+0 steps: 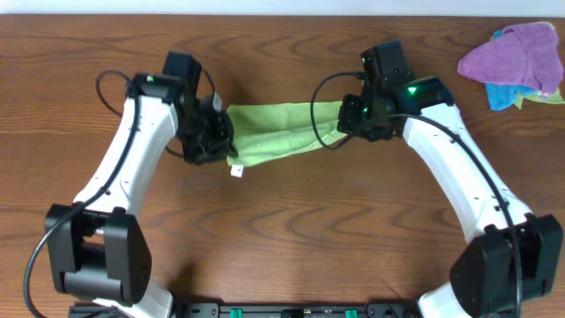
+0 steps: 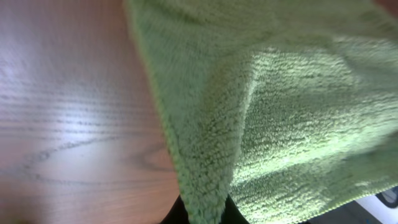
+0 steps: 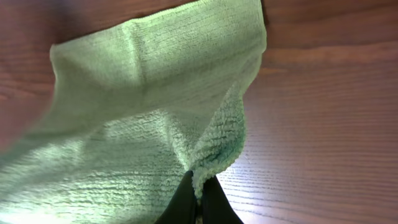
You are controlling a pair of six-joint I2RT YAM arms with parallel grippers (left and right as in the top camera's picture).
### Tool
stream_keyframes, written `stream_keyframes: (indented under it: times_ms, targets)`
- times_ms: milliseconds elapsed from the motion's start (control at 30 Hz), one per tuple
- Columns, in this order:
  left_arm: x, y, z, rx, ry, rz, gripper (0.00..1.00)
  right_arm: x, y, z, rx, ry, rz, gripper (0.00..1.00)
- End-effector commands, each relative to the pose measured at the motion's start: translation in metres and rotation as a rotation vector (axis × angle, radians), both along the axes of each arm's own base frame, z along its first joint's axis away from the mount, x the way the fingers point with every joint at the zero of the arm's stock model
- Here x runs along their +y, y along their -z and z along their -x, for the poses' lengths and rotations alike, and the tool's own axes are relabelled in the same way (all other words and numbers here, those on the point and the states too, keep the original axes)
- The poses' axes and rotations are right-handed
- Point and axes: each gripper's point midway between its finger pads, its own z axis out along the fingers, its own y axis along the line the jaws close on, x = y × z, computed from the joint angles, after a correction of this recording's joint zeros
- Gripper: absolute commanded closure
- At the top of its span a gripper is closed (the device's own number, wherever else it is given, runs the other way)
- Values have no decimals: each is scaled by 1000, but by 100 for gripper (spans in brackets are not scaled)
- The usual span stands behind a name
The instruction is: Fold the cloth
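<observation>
A green cloth (image 1: 278, 132) hangs stretched between my two grippers above the wooden table, sagging in the middle, with a small white tag at its lower left. My left gripper (image 1: 214, 140) is shut on the cloth's left edge; in the left wrist view the green cloth (image 2: 280, 106) fills most of the frame and is pinched between the dark fingers (image 2: 202, 214). My right gripper (image 1: 349, 119) is shut on the cloth's right edge; in the right wrist view the cloth (image 3: 143, 106) runs down into the closed black fingers (image 3: 198, 202).
A pile of purple and blue cloths (image 1: 516, 64) lies at the far right back corner of the brown wooden table (image 1: 282, 238).
</observation>
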Motion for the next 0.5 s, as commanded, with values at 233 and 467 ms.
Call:
stream_keyframes:
  times_ms: [233,467]
  targets:
    - [-9,32,42,104,19,-2,94,5,43,36,92,-35,60,99]
    - [-10,42,58,150,41,-13,94,9,54,51,122,-51,70,99]
